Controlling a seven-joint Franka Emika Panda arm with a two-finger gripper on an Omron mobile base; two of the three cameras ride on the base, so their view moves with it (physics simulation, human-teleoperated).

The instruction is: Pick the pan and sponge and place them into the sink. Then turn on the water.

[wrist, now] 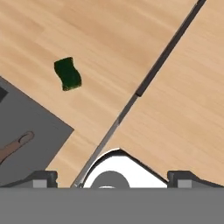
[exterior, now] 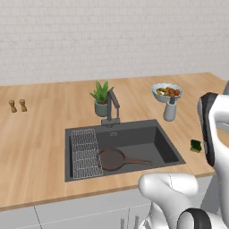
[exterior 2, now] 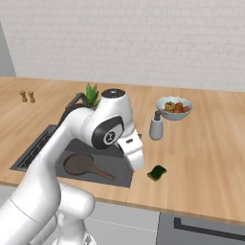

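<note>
The pan (exterior: pixel 112 159) lies in the sink (exterior: pixel 170 152) beside the wire rack (exterior: pixel 85 153), handle pointing right. The sponge (exterior: pixel 195 146) sits on the wooden desk (exterior: pixel 40 134) just right of the sink. The tool (wrist: pixel 112 178) hangs above the desk near the sponge, fingers spread wide, holding nothing

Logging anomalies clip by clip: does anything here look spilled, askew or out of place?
Nothing is spilled or damaged. The pan lies flat in the sink, and the sponge sits on the counter to the sink's right, apart from its rim and not yet moved.
</note>
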